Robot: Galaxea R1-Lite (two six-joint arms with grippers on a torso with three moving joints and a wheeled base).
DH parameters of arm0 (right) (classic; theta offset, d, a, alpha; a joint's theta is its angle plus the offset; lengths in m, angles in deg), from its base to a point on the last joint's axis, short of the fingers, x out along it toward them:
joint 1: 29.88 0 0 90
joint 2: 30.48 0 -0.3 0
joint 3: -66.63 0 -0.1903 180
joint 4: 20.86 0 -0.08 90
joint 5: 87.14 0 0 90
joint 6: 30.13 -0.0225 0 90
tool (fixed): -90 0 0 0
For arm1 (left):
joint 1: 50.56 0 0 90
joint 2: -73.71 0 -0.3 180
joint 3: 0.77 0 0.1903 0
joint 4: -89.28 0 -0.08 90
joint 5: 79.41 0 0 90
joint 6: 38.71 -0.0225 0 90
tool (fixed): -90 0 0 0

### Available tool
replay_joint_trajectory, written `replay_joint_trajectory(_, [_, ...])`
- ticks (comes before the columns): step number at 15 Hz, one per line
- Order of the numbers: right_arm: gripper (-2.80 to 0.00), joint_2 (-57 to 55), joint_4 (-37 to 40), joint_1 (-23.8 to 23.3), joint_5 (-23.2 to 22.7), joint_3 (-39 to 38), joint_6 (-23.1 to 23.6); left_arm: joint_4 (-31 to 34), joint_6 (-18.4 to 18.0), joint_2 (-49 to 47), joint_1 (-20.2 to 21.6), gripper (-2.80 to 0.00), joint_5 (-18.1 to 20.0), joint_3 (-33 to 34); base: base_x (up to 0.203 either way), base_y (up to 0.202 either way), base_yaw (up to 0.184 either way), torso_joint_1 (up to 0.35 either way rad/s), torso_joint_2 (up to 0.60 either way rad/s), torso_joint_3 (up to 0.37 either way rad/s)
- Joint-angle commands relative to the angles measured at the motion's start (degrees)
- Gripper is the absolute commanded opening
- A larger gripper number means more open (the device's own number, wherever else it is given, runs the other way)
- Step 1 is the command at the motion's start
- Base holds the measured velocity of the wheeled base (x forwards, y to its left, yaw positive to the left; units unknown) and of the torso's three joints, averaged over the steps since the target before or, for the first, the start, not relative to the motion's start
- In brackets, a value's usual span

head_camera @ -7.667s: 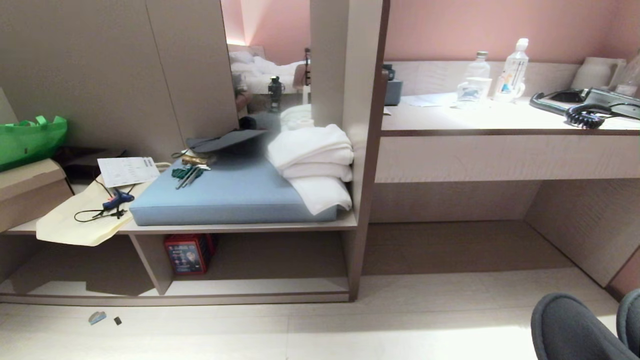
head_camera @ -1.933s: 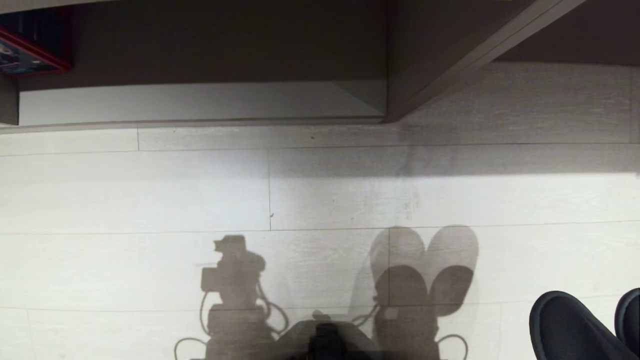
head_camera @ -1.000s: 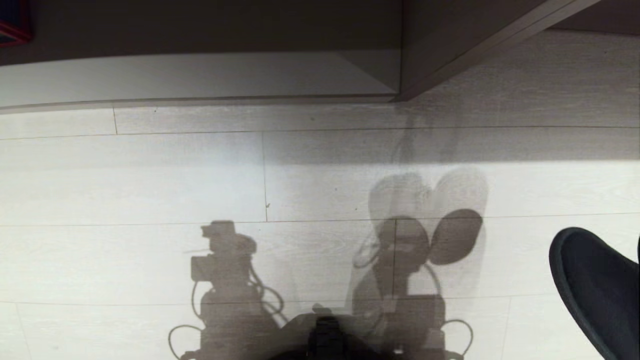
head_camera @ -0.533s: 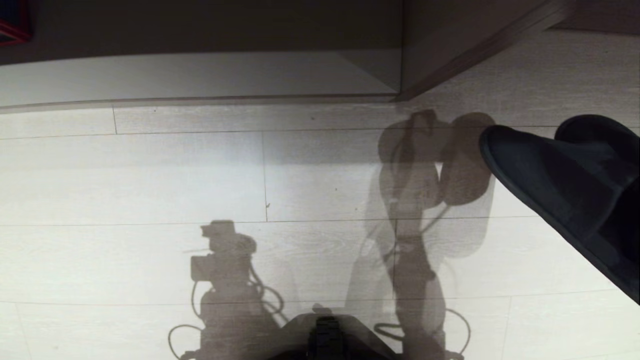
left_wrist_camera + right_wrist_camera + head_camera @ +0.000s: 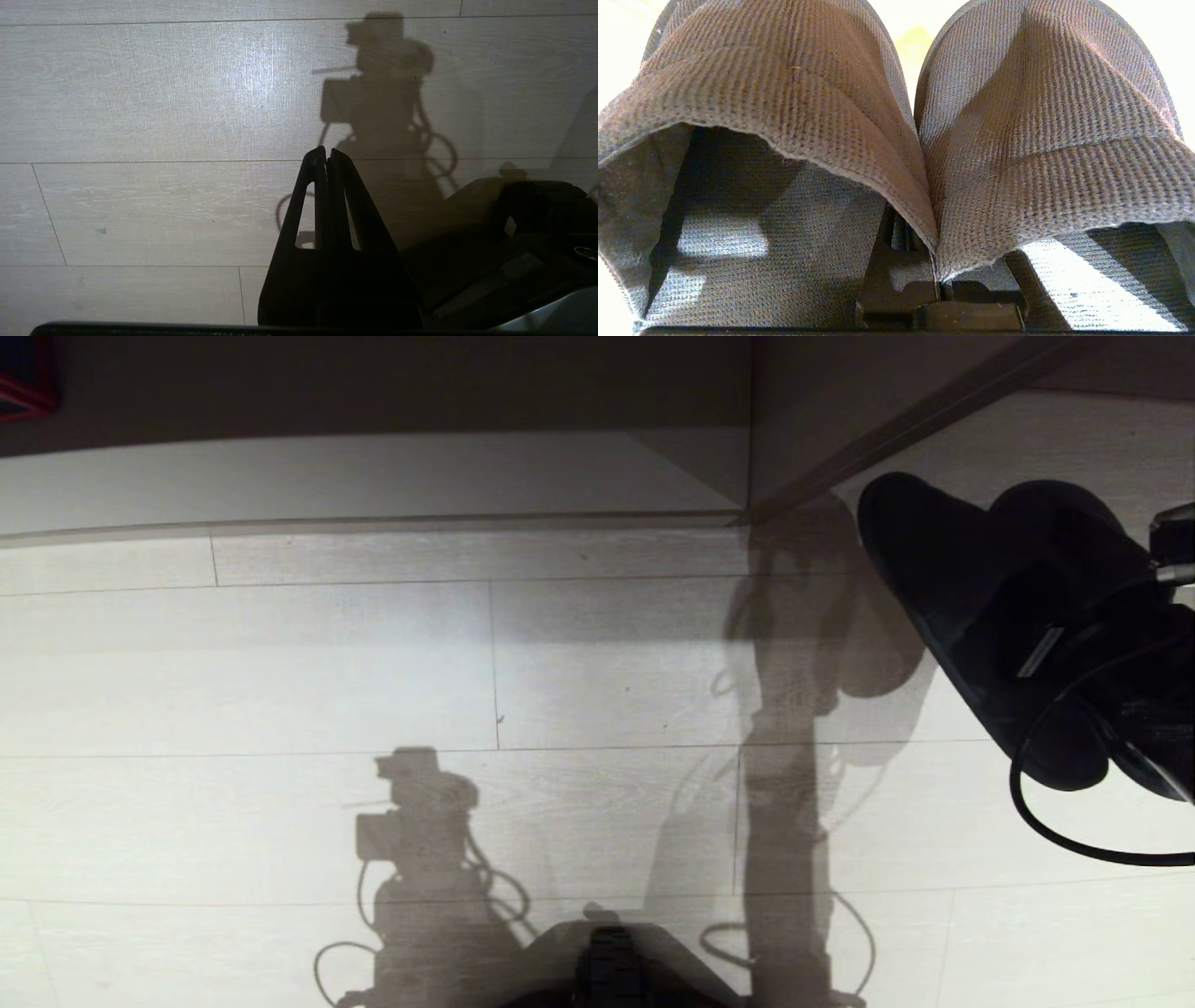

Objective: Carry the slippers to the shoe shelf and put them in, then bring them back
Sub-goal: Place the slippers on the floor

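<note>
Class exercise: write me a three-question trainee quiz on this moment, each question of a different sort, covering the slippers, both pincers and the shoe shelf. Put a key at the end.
1. True or false: the slippers already lie inside the shoe shelf.
2. Which pincer holds the slippers? A) left B) right C) neither
3. Fill in: the left pincer hangs over the floor with its fingers ____.

Key: 1 false, they hang above the floor beside the shelf's corner; 2 B, the right pincer pinches both inner edges together; 3 shut.
</note>
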Motion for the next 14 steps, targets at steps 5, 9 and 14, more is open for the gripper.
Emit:
replay_joint_trajectory(5, [-2.8, -11.32, -12.41, 0.5, 0.36, -4.52, -0.38, -0.04, 0.02, 0.01, 0.06, -2.8, 0.0, 0.0, 0.0, 0.0, 0.0, 0.0, 0.0, 0.0])
replay_joint_trajectory(9, [-2.8, -15.93, -19.61, 0.4, -2.24, -4.39, -0.01, -0.04, 0.02, 0.09, -0.02, -2.8, 0.0, 0.0, 0.0, 0.0, 0.0, 0.0, 0.0, 0.0])
replay_joint_trajectory(14, [-2.8, -18.07, -22.74, -0.49, -7.28, -1.42, 1.59, -0.04, 0.02, 0.01, 0.06, -2.8, 0.0, 0.0, 0.0, 0.0, 0.0, 0.0, 0.0, 0.0])
